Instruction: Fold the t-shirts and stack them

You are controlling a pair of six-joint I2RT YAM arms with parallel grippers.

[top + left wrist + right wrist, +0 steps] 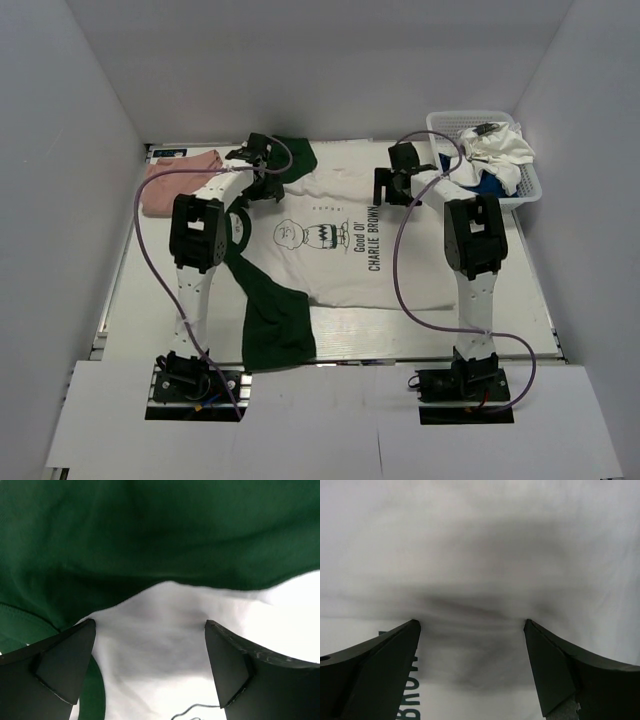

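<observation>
The white Charlie Brown tee (335, 240) with dark green sleeves lies spread flat on the table, collar to the left. My left gripper (262, 180) is open and pressed down on its far shoulder, where the green sleeve (150, 535) meets the white body (160, 645). My right gripper (392, 187) is open and down on the far hem side, white cloth (475, 580) between its fingers. A salmon-pink tee (175, 180) lies folded at the far left. A plain white tee (500, 150) and a royal blue tee (487, 184) sit in the basket.
The white lattice basket (528, 185) stands at the far right corner. The near green sleeve (275, 320) reaches towards the table's front edge. White walls enclose the table on three sides.
</observation>
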